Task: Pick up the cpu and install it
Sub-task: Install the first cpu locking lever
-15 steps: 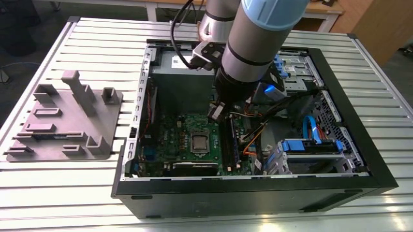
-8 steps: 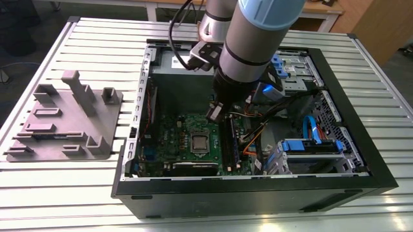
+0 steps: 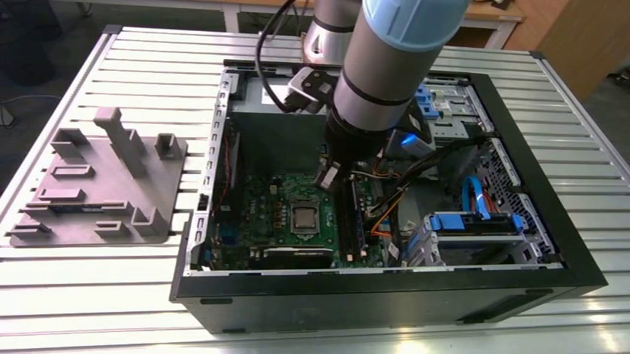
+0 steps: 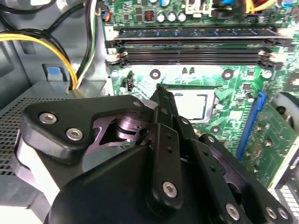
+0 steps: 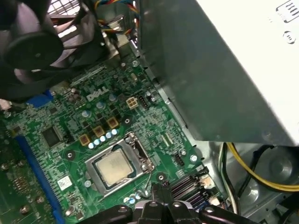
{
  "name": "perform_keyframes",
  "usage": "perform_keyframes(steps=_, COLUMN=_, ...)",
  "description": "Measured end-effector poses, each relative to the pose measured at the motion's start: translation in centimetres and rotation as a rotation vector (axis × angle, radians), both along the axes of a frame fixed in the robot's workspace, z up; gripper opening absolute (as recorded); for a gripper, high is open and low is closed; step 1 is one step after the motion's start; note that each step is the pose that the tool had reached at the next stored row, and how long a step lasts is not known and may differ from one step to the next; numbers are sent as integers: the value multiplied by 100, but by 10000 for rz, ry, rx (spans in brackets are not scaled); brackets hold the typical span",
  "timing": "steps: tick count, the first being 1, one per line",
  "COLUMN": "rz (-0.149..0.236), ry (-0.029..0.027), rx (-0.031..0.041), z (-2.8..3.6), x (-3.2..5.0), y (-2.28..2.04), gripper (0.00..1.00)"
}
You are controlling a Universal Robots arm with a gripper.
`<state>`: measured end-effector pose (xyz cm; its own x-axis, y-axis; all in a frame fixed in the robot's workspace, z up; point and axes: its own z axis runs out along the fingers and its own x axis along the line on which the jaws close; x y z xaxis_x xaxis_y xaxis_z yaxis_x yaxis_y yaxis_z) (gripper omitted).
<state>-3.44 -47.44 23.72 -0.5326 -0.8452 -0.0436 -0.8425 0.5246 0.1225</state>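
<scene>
1. Silvery metal: the one cpu (image 5: 112, 168) sits in its socket on the green motherboard (image 5: 60, 126).
2. My pincer (image 5: 161, 189) hangs just beside it, clenched, grasping nothing.
3. Case walls (image 3: 394, 284) hem me in.

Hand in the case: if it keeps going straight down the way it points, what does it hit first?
Likely the green motherboard, between the cpu in its socket and the memory slots. The hand points at the board just beside the socket; depth is unclear, so the socket's edge is possible.
</scene>
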Motion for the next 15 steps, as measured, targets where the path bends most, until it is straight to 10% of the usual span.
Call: perform_keyframes(steps=15, rz=1498, ry=-4, rx=28, z=-13, x=-4, y=-50, gripper=10)
